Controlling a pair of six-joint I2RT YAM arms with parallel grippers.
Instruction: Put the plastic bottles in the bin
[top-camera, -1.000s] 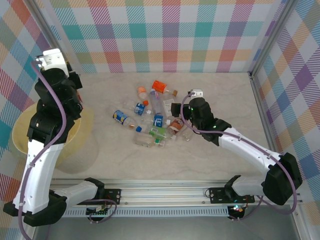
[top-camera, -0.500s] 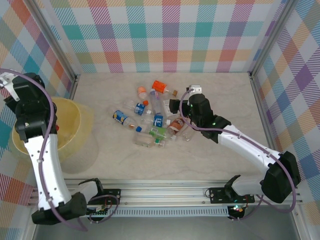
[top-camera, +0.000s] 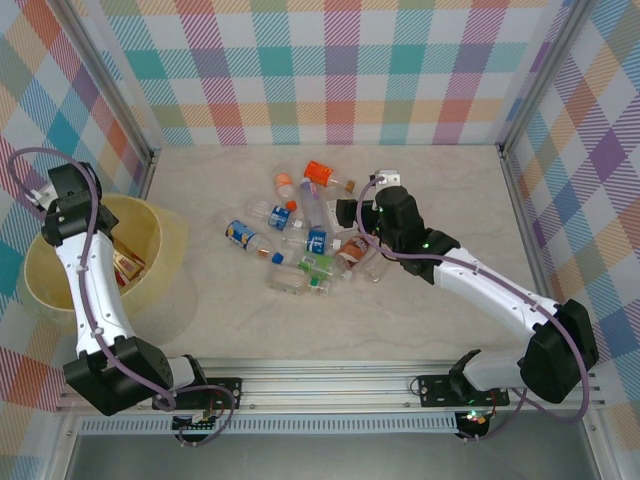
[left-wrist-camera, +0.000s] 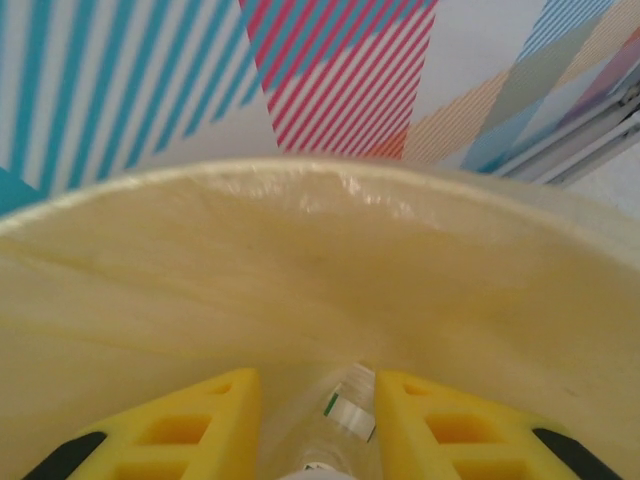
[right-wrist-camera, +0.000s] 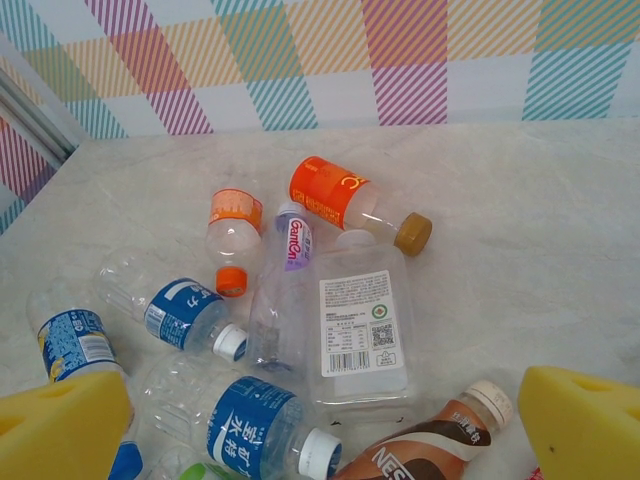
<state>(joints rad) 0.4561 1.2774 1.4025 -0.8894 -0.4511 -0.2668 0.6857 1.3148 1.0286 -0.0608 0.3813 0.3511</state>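
Several plastic bottles (top-camera: 305, 238) lie in a heap mid-table. My right gripper (top-camera: 350, 216) hovers over the heap's right side, open wide (right-wrist-camera: 322, 415) and holding nothing. Below it lie a flat clear bottle with a white label (right-wrist-camera: 360, 325), a purple-labelled clear bottle (right-wrist-camera: 285, 290), an orange-labelled bottle (right-wrist-camera: 340, 195), blue-labelled bottles (right-wrist-camera: 250, 425) and a brown bottle (right-wrist-camera: 430, 452). The pale yellow bin (top-camera: 155, 240) stands at the far left with a red-labelled bottle (top-camera: 126, 266) inside. My left gripper (left-wrist-camera: 318, 388) is down inside the bin (left-wrist-camera: 320, 260), shut on a clear bottle (left-wrist-camera: 350, 410) with a white and green label.
The checked enclosure wall rises just behind the bin, with a metal corner post (top-camera: 148, 165) beside it. A metal rail (top-camera: 330, 385) runs along the near edge. Bare table lies between the bin and the heap, and to the right of the heap.
My left arm has swung from high above the bin's far edge toward the near side and dropped into the bin. The right gripper has crept slightly back over the heap.
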